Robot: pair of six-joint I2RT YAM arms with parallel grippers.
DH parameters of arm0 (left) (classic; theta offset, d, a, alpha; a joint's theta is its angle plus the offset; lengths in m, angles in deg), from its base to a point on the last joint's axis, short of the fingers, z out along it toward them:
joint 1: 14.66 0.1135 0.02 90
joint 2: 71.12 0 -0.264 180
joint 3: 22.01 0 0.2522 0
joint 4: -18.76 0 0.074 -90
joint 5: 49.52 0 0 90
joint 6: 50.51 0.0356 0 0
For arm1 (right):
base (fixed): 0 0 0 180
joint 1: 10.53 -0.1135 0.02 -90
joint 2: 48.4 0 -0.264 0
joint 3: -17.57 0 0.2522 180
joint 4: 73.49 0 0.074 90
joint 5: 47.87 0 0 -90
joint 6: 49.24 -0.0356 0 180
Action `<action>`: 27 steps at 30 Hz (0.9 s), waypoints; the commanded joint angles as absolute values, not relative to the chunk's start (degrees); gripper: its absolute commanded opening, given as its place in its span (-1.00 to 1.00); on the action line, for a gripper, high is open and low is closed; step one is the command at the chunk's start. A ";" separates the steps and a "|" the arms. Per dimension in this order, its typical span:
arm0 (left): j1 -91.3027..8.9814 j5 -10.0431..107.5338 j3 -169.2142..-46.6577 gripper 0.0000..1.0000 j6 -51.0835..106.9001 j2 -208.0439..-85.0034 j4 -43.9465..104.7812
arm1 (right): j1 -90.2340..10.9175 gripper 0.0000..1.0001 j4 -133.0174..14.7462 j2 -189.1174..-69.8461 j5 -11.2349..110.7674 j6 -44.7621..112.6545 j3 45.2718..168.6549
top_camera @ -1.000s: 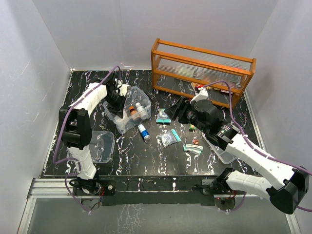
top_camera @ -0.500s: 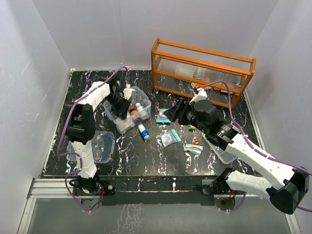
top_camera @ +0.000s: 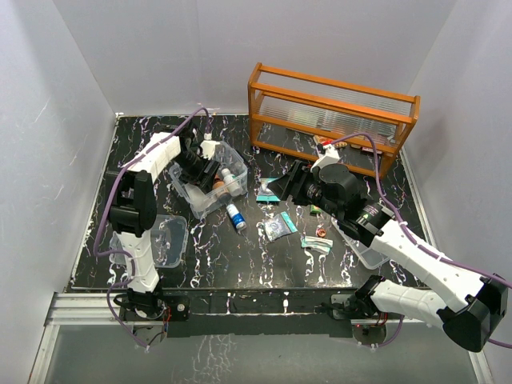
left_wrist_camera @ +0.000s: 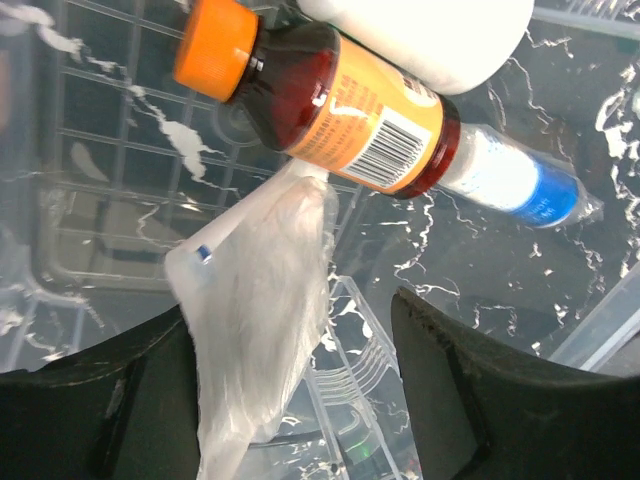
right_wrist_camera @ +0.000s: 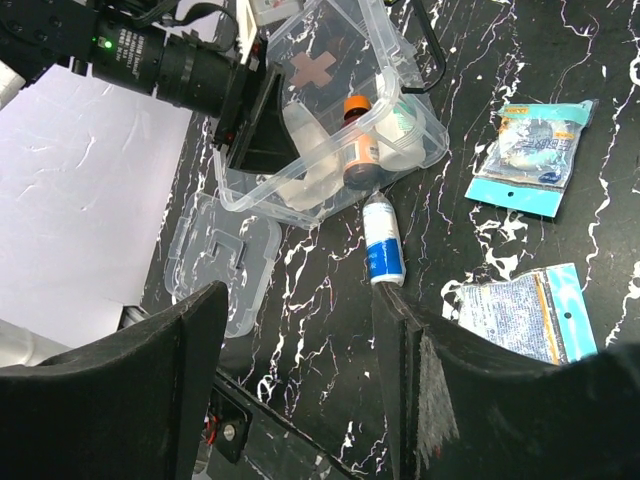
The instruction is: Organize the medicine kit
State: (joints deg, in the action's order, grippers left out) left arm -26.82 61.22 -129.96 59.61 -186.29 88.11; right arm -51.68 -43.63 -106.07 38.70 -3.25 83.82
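The medicine kit [top_camera: 198, 210] is a clear box with a red cross [right_wrist_camera: 318, 68], standing open at the left. My left gripper [top_camera: 204, 164] reaches down into it. Its jaws [left_wrist_camera: 340, 340] stand open, and a white plastic packet [left_wrist_camera: 265, 300] leans against the left finger. A brown bottle with an orange cap [left_wrist_camera: 340, 110] and a white bottle [left_wrist_camera: 420, 35] lie inside the kit. A blue-and-white bottle [top_camera: 235, 216] lies on the table just outside its wall. My right gripper [right_wrist_camera: 300, 380] hovers open and empty above the table's middle.
The kit's clear lid [top_camera: 164, 240] lies at the near left. Packets are scattered mid-table: a teal one [top_camera: 268, 190], a clear one [top_camera: 278, 228], a small one [top_camera: 316, 242]. An orange wooden rack [top_camera: 332, 112] stands at the back right. A clear container [top_camera: 368, 252] sits under the right arm.
My left gripper went from shut to open inside the kit, letting go of the white packet, and moved slightly deeper over the box. The right arm stayed put.
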 commanded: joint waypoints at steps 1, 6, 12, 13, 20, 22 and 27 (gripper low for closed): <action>-26.86 54.84 -129.56 0.33 57.92 -179.10 84.04 | -51.55 0.15 -47.96 -104.63 39.01 -3.63 85.01; -27.02 51.59 -127.52 0.35 57.29 -176.57 80.48 | -51.55 0.15 -48.96 -104.81 39.55 -3.84 84.35; -27.68 50.41 -122.95 -0.04 55.36 -174.55 75.29 | -51.57 0.15 -49.77 -104.65 39.68 -4.04 83.47; -28.02 49.36 -122.00 -0.09 54.67 -174.32 74.14 | -51.55 0.15 -49.92 -104.57 39.67 -4.14 83.32; -30.05 43.89 -112.63 -0.34 49.55 -173.10 64.11 | -51.58 0.15 -50.58 -104.22 40.04 -4.65 82.06; -30.48 42.92 -110.72 -0.40 48.56 -173.19 61.56 | -51.55 0.15 -50.68 -104.02 39.88 -4.68 81.85; -31.43 43.47 -109.58 -0.48 47.67 -175.50 61.22 | -51.55 0.15 -50.60 -103.95 39.73 -4.59 81.40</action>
State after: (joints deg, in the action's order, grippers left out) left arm -30.74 44.32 -109.65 49.36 -176.96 63.79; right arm -51.68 -47.09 -105.59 39.73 -4.45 81.39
